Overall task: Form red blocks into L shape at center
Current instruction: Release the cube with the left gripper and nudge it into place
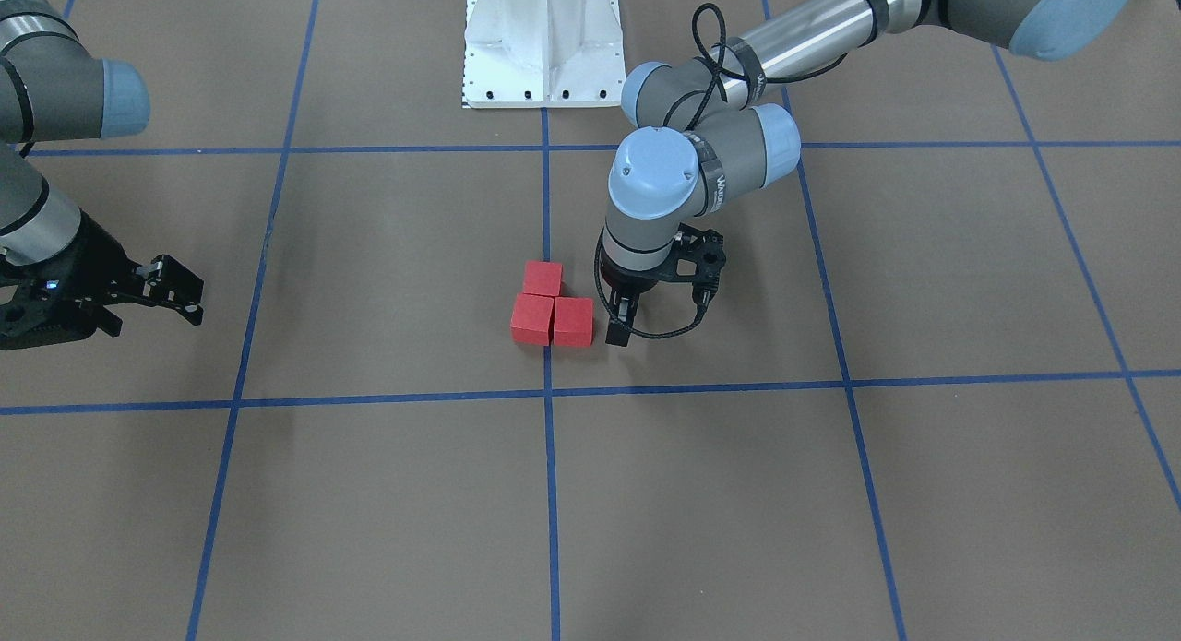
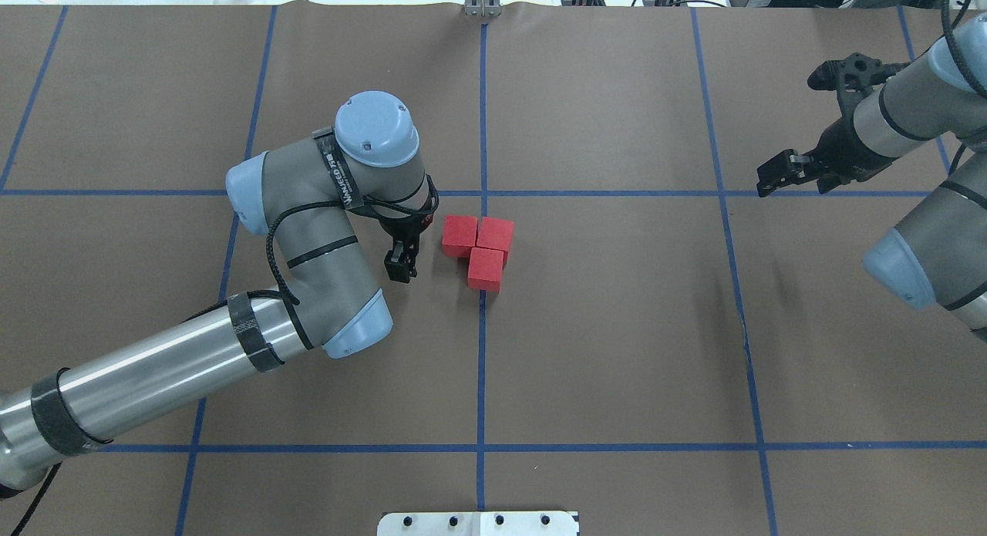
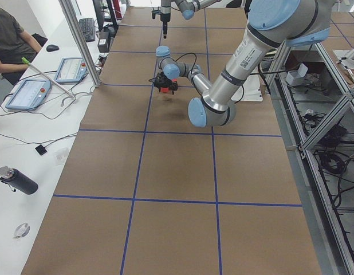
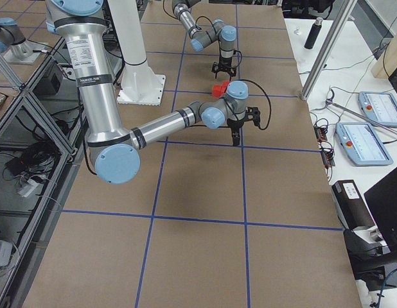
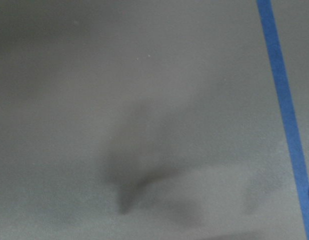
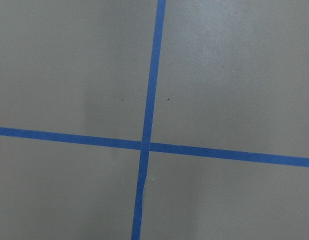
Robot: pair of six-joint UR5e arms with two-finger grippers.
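Three red blocks lie touching in an L across the middle vertical blue tape line (image 2: 482, 343): one (image 2: 460, 235) beside a second (image 2: 494, 233), the third (image 2: 486, 268) on the base side of the second. They also show in the front view (image 1: 542, 278) (image 1: 532, 318) (image 1: 573, 321). My left gripper (image 2: 401, 264) (image 1: 618, 326) points down just beside the L, a small gap away from the blocks, and is open and empty. My right gripper (image 2: 775, 177) (image 1: 182, 295) hangs far off to the side, open and empty. Both wrist views show only floor and tape.
The white robot base (image 1: 542, 41) stands behind the blocks. The left arm's elbow (image 2: 308, 243) hangs over the floor beside the L. A side table with tablets (image 3: 28, 91), a bottle (image 3: 16, 180) and a seated person (image 3: 11, 37) borders the mat.
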